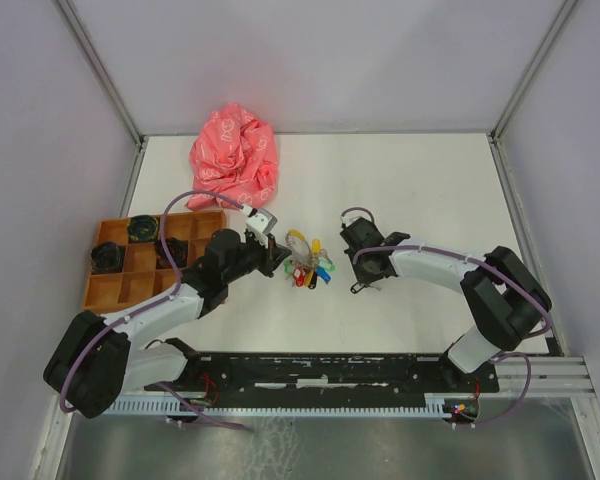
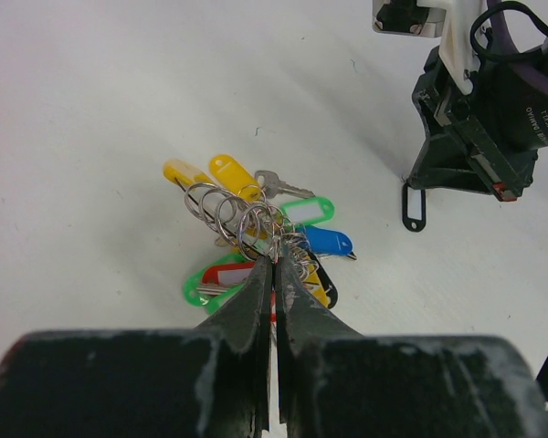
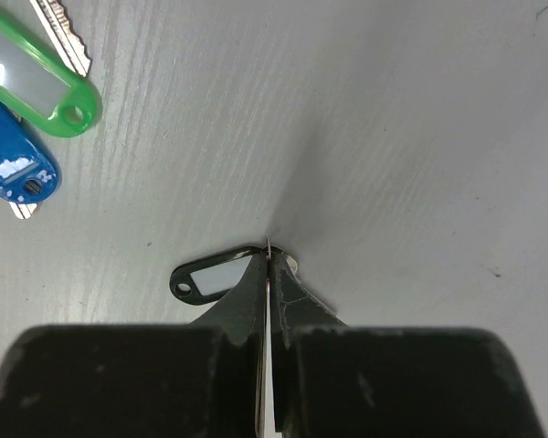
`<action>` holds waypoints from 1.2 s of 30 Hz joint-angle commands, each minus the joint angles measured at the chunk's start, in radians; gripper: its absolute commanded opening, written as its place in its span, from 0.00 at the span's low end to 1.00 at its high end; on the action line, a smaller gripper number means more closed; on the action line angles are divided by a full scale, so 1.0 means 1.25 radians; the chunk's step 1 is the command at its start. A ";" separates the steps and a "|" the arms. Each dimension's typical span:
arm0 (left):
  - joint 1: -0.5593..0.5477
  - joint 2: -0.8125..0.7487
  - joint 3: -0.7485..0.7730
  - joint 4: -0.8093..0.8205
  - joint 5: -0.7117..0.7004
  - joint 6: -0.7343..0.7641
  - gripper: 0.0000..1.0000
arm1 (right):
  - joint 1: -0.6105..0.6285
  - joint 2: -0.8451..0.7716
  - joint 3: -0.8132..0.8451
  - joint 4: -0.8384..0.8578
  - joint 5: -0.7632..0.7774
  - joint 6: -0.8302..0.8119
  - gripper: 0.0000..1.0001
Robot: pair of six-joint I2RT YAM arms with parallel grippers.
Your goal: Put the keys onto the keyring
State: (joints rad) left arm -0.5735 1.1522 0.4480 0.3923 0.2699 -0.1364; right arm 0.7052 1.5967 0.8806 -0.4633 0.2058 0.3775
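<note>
Left gripper (image 2: 276, 259) clamps the keyring bunch (image 2: 254, 222), centre of the table (image 1: 430, 180). At its three o'clock, the right gripper (image 3: 269, 248) is pinched shut at the end of the black key tag (image 3: 205, 276). Its own wrist camera shows that touch.

I count three yellow plastic key tags (image 2: 230, 172); two green plastic key tags (image 2: 306, 212); one blue plastic key tag (image 2: 329, 240); one red plastic key tag (image 2: 212, 268); one black plastic key tag (image 2: 413, 208) lying apart; one bare silver metal key (image 2: 279, 185); one crumpled pink bag (image 1: 235, 160); one orange compartmented tray (image 1: 105, 292).
</note>
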 commanded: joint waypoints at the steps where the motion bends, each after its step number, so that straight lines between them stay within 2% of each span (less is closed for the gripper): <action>1: -0.001 -0.004 0.022 0.064 0.030 0.034 0.03 | 0.003 -0.028 0.003 -0.011 0.012 -0.011 0.01; 8: -0.001 0.005 -0.003 0.151 0.058 0.079 0.03 | 0.002 -0.085 0.095 -0.101 -0.028 -0.117 0.01; 14: -0.001 0.031 -0.046 0.324 0.136 0.130 0.03 | 0.003 -0.151 0.182 -0.180 -0.101 -0.251 0.01; 21: -0.002 0.044 -0.143 0.622 0.265 0.244 0.03 | 0.017 -0.251 0.216 -0.199 -0.288 -0.447 0.01; 27: -0.001 0.042 -0.124 0.563 0.332 0.350 0.03 | 0.068 -0.287 0.211 -0.179 -0.351 -0.593 0.01; 36: -0.002 0.031 -0.170 0.647 0.361 0.422 0.03 | 0.148 -0.307 0.156 -0.051 -0.335 -0.771 0.01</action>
State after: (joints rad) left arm -0.5735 1.2114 0.2417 1.0676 0.6724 0.2859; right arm 0.8639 1.2453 1.0901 -0.6331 -0.2031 -0.4522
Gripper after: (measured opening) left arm 0.043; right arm 0.015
